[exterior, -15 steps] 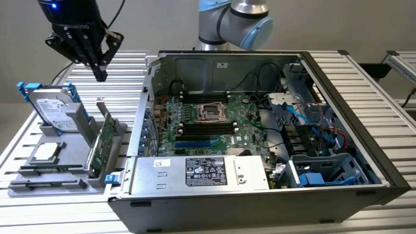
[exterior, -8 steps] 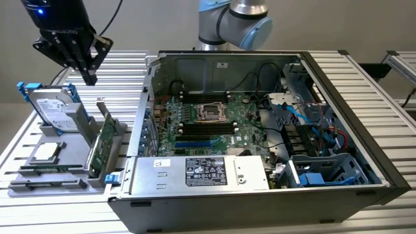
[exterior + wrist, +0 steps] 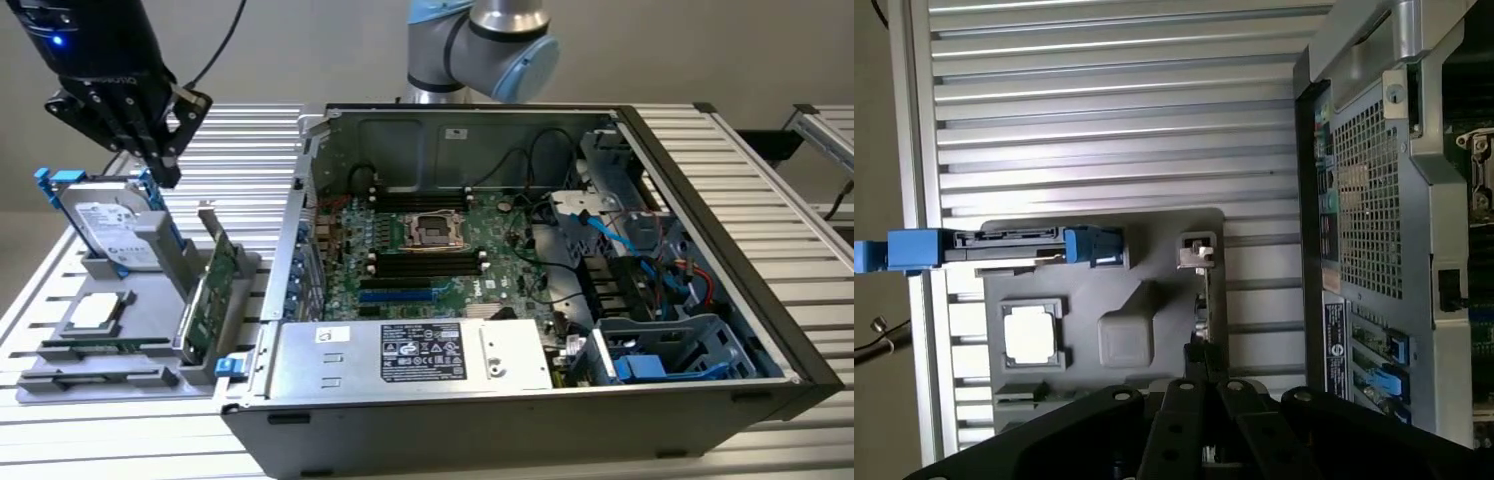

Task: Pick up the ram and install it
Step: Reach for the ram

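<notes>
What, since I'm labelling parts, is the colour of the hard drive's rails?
The rails are blue, clearest in the wrist view.

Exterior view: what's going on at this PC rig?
The robot arm's gripper is shut with nothing in it. It hovers over the gray parts tray at the exterior view's left, close to the top of the upright hard drive. The ram lies in the tray near the processor chip, not yet picked up. The expansion card stands on edge beside them. The computer case sits open with its motherboard exposed.
</notes>
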You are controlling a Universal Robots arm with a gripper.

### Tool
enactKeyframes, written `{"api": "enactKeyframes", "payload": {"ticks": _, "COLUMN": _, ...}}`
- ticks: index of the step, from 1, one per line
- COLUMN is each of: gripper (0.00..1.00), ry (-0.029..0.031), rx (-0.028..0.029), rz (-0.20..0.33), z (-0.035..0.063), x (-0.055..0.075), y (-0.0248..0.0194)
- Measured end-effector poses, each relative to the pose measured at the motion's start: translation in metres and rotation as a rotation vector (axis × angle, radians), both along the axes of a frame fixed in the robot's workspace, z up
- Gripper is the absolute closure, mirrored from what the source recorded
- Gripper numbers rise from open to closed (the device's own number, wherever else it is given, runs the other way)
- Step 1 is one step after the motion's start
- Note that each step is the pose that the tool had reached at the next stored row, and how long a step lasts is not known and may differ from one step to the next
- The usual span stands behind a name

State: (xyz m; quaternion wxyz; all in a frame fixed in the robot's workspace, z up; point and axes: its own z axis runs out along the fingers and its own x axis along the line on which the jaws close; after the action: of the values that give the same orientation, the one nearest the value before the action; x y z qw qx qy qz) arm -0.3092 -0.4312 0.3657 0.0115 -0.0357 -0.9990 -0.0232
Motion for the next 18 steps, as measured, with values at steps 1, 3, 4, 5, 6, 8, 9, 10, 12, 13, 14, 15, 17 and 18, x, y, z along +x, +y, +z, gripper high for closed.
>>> {"api": "enactKeyframes", "payload": {"ticks": 1, "gripper": 0.89, "ry": 0.0012, "rx": 0.0000, "rz": 0.000, "z": -0.0011, "x": -0.002, "y": -0.0012}}
{"api": "enactKeyframes", "payload": {"ticks": 3, "gripper": 0.89, "ry": 0.0035, "rx": 0.0001, "rz": 0.000, "z": -0.0032, "x": -0.006, "y": -0.0036}}
{"api": "enactKeyframes", "payload": {"ticks": 4, "gripper": 0.89, "ry": 0.0047, "rx": 0.0000, "rz": 0.000, "z": -0.0043, "x": -0.008, "y": -0.0047}}
{"api": "enactKeyframes", "payload": {"ticks": 5, "gripper": 0.89, "ry": 0.0059, "rx": 0.0000, "rz": 0.000, "z": -0.0055, "x": -0.010, "y": -0.0060}}
{"api": "enactKeyframes", "payload": {"ticks": 6, "gripper": 0.89, "ry": 0.0067, "rx": 0.0000, "rz": 0.000, "z": -0.0067, "x": -0.012, "y": -0.0072}}
{"api": "enactKeyframes", "payload": {"ticks": 8, "gripper": 0.89, "ry": 0.0085, "rx": 0.0001, "rz": 0.000, "z": -0.0092, "x": -0.016, "y": -0.0096}}
{"api": "enactKeyframes", "payload": {"ticks": 9, "gripper": 0.89, "ry": 0.0094, "rx": 0.0000, "rz": 0.000, "z": -0.0103, "x": -0.018, "y": -0.0110}}
{"api": "enactKeyframes", "payload": {"ticks": 10, "gripper": 0.89, "ry": 0.0102, "rx": 0.0000, "rz": 0.001, "z": -0.0114, "x": -0.019, "y": -0.0125}}
{"api": "enactKeyframes", "payload": {"ticks": 12, "gripper": 0.89, "ry": 0.0116, "rx": 0.0000, "rz": 0.002, "z": -0.0131, "x": -0.021, "y": -0.0155}}
{"api": "enactKeyframes", "payload": {"ticks": 13, "gripper": 0.89, "ry": 0.0121, "rx": 0.0001, "rz": 0.002, "z": -0.0140, "x": -0.022, "y": -0.0170}}
{"api": "enactKeyframes", "payload": {"ticks": 14, "gripper": 0.89, "ry": 0.0125, "rx": 0.0000, "rz": 0.003, "z": -0.0148, "x": -0.024, "y": -0.0185}}
{"api": "enactKeyframes", "payload": {"ticks": 15, "gripper": 0.89, "ry": 0.0127, "rx": 0.0000, "rz": 0.003, "z": -0.0156, "x": -0.025, "y": -0.0199}}
{"api": "enactKeyframes", "payload": {"ticks": 17, "gripper": 0.89, "ry": 0.0132, "rx": 0.0000, "rz": 0.004, "z": -0.0171, "x": -0.027, "y": -0.0226}}
{"api": "enactKeyframes", "payload": {"ticks": 18, "gripper": 0.89, "ry": 0.0133, "rx": 0.0000, "rz": 0.004, "z": -0.0178, "x": -0.029, "y": -0.0241}}
